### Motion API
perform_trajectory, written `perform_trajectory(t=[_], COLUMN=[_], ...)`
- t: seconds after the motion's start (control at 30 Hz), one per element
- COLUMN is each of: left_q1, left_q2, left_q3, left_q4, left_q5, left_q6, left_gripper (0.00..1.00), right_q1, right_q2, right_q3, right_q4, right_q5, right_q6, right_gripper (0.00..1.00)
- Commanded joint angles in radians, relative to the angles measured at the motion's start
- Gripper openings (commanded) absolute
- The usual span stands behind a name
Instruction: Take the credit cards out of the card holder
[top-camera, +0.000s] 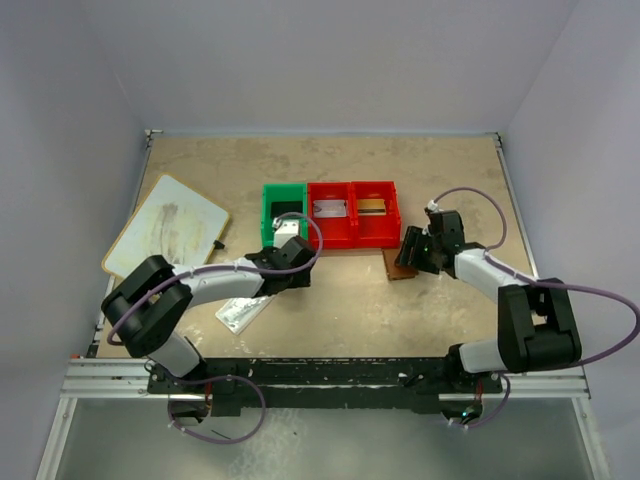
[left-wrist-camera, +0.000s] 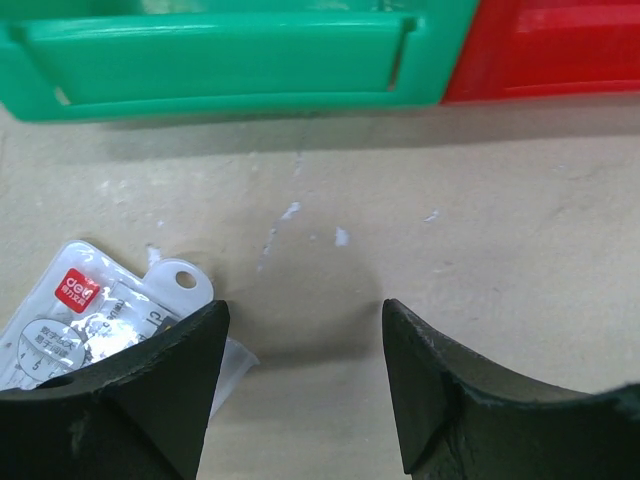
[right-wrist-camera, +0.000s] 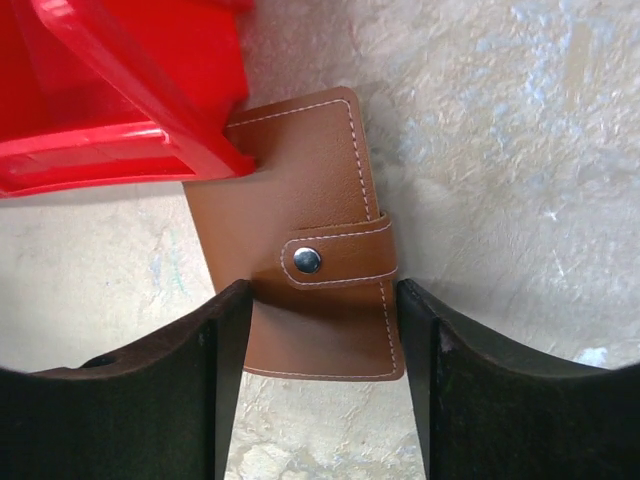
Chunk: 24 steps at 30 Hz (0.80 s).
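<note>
We are looking down through the right gripper (right-wrist-camera: 322, 305) at the card holder (right-wrist-camera: 315, 190), which lies flat on the table (top-camera: 340, 320) right of centre. Its closed face is up and one corner meets the near corner of the end red bin (right-wrist-camera: 120, 150). The strap (right-wrist-camera: 350, 262) is snapped down on its stud (right-wrist-camera: 307, 260), so no card can come out yet. The right jaws stand one on each long side of the holder. That looks to us like a line-up to pin or lift it, but we cannot tell whether the pads are pressing it or only flanking it.

The left gripper (left-wrist-camera: 300, 330) is spread wide with only bare table between its jaws. It hangs just in front of the green bin (left-wrist-camera: 220, 60), near the middle of the table, and we judge it is waiting to work the strap or pull cards.

That red bin crowds the holder's far corner, and a slide that way would jam against it. A clear plastic packet (left-wrist-camera: 90, 320) lies partly under the left jaw. A white board (top-camera: 165, 228) sits well off toward the left edge. The bins hold pale and gold items, too small for us to name.
</note>
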Motion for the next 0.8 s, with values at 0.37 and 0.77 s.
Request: perform_trajectory(t=[0.37,0.77], left_q1=[0.019,0.019], left_q2=[-0.133,-0.221], left_q3=[-0.105,-0.054], left_q4=[-0.112,-0.006], left_q5=[-0.163,0.005], left_q6=[-0.176,-0.127], left_gripper=[0.62,0.65], right_q1=[0.049,0.094], right_q2=[-0.002,0.059], right_q3=[0.150,0.134], right_q4=[-0.142,-0.133], right_q5=[0.210,0.141], right_q6=[-0.008,-0.044], right_gripper=[0.63,0.51])
